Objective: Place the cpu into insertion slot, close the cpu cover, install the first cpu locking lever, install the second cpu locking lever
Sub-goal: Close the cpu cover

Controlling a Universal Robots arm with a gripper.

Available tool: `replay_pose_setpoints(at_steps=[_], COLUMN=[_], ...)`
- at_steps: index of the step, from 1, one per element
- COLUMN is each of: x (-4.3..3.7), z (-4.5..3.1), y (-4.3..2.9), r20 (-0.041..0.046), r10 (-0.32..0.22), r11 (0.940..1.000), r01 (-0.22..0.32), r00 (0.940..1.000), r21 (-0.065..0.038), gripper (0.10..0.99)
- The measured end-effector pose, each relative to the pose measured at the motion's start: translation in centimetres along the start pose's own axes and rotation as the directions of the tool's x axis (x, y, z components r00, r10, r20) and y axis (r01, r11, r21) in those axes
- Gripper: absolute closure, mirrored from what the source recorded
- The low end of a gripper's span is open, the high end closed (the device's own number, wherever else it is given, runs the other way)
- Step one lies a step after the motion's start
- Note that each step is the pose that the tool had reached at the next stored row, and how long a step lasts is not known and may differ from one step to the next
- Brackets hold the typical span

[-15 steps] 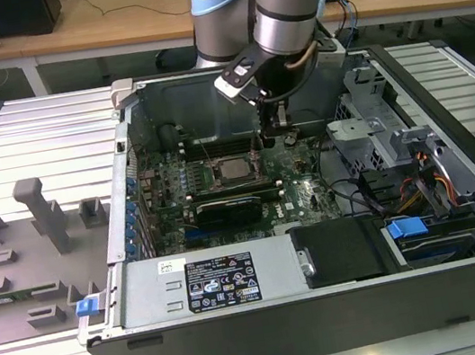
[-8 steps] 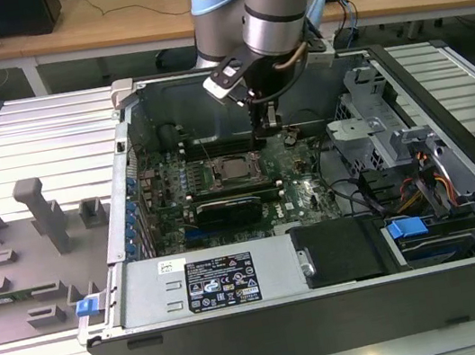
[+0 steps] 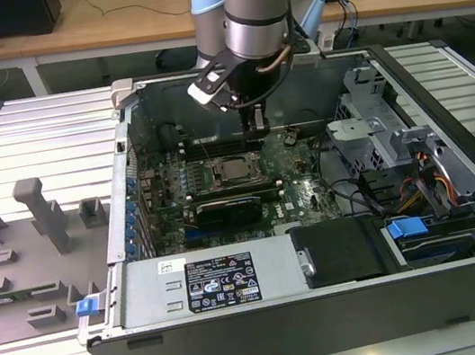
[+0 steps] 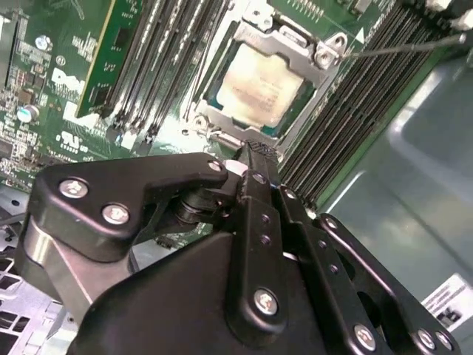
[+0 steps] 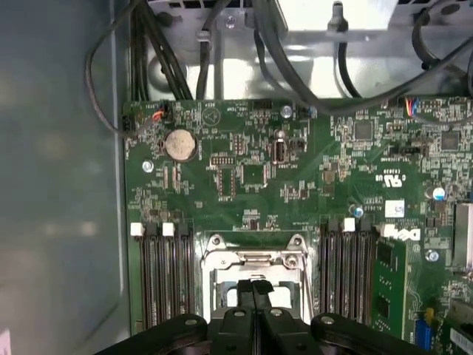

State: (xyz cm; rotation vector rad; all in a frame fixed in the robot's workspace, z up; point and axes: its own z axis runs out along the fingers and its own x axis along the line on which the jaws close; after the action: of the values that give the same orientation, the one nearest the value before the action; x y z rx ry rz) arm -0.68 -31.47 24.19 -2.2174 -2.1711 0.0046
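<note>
Gripper (image 5: 255,287) fingers pressed together, pinching nothing, hovering close over the cpu cover (image 4: 292,41). In the exterior view the insertion slot (image 3: 238,169) lies at 7 o'clock of the gripper. The cpu (image 4: 255,85) is seated in it, with the cover down over it. Judged: first two steps done. One locking lever (image 4: 406,46) appears unlatched, so lever work remains.

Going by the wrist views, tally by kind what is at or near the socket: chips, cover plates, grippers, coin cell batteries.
cpu: 1
cpu cover: 1
gripper: 1
coin cell battery: 1
Total: 4
</note>
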Motion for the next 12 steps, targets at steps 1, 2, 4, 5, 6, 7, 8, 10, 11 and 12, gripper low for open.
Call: replay_pose_setpoints(at_steps=[1,2,4,5,6,7,8,10,11,12], x=[-0.01,-0.02,-0.04,-0.07,-0.12,-0.23,-0.35,-1.06,-1.06,-1.07], z=[0.07,0.19,0.32,0.41,0.51,0.64,0.74,1.20,1.20,1.20], y=[-0.38,-0.94,-1.44,-1.64,-1.83,-2.06,-2.24,-3.45,-3.47,-3.47], r20=[-0.0003,-0.0006,-0.0009,-0.0009,-0.0007,-0.0006,-0.0009,-0.0012,-0.0011,-0.0009], r10=[0.000,-0.001,-0.001,-0.001,-0.001,-0.001,-0.001,-0.001,-0.001,-0.005], r11=[1.0000,0.9997,0.9994,0.9994,0.9993,0.9993,0.9993,0.9988,0.9988,0.9988], r01=[0.000,0.001,0.001,0.001,0.001,0.001,0.001,0.001,0.001,0.005], r00=[1.0000,1.0000,1.0000,1.0000,1.0000,1.0000,1.0000,1.0000,1.0000,1.0000], r21=[-0.009,-0.024,-0.034,-0.035,-0.036,-0.037,-0.039,-0.050,-0.050,-0.050], gripper=[0.980,0.980,0.980,0.980,0.980,0.980,0.980,0.980,0.980,0.980])
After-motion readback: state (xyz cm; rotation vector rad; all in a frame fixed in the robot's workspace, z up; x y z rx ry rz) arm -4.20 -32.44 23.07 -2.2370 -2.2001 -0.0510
